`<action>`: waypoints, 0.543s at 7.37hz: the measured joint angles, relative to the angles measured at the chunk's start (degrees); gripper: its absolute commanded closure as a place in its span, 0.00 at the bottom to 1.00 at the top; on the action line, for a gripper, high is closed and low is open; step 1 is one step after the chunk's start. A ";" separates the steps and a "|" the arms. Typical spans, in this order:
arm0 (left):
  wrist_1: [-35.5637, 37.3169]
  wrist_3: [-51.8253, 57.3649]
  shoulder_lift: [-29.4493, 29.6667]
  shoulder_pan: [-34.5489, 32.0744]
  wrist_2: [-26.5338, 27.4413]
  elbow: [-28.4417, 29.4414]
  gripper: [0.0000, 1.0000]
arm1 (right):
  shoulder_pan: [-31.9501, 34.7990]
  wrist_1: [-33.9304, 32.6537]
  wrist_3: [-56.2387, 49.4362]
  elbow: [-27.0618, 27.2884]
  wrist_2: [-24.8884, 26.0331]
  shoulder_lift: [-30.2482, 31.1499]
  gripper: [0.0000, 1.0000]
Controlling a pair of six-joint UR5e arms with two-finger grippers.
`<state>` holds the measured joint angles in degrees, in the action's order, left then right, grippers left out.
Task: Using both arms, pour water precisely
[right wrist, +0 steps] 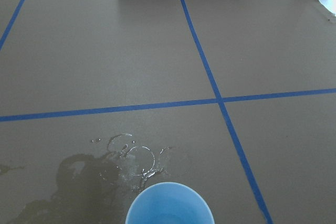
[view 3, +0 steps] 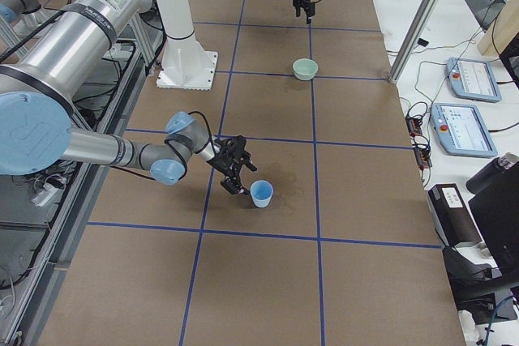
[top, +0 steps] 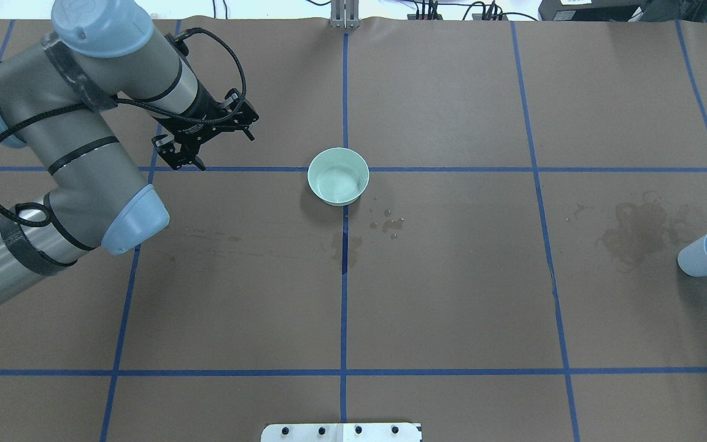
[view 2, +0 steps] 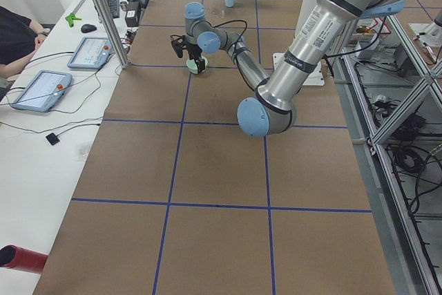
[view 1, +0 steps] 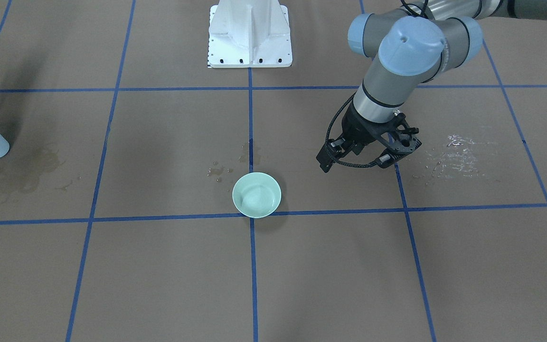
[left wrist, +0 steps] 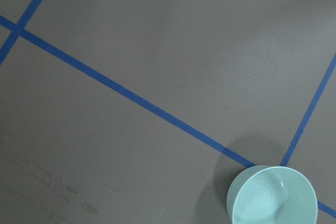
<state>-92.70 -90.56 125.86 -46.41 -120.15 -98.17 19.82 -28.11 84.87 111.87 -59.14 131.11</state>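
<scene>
A pale green bowl (view 1: 256, 194) stands at the table's centre on a blue tape crossing; it also shows in the overhead view (top: 338, 176) and the left wrist view (left wrist: 272, 195). My left gripper (top: 215, 147) hangs open and empty beside the bowl, apart from it. A light blue cup (top: 703, 253) stands upright at the table's right end. My right gripper (view 3: 238, 169) is right beside the cup with its fingers spread, and no grip on the cup shows. Whether the cup (right wrist: 169, 203) holds water cannot be told. Spilled water (right wrist: 131, 161) glistens on the paper just beyond the cup.
A second glossy wet patch (view 1: 458, 156) lies near the left gripper. Small drops (top: 390, 222) and dark damp stains (top: 642, 230) mark the brown paper. The white pedestal (view 1: 249, 38) stands at the robot's side. Tablets and cables lie past the far edge (view 3: 470, 79).
</scene>
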 measured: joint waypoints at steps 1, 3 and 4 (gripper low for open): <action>0.02 0.00 -0.03 0.00 0.00 0.00 0.00 | -2.44 -0.03 2.05 -1.05 2.12 0.00 0.00; 0.02 0.01 -0.22 0.06 0.00 0.00 0.00 | -5.67 -0.15 5.29 -2.22 4.54 -0.11 0.00; 0.00 0.01 -0.40 0.07 0.00 -0.03 0.00 | -7.20 -1.01 6.36 -2.62 6.01 -0.19 0.00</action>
<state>-92.70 -90.55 125.46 -46.34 -120.15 -98.20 12.63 -29.12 91.23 109.25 -53.13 130.93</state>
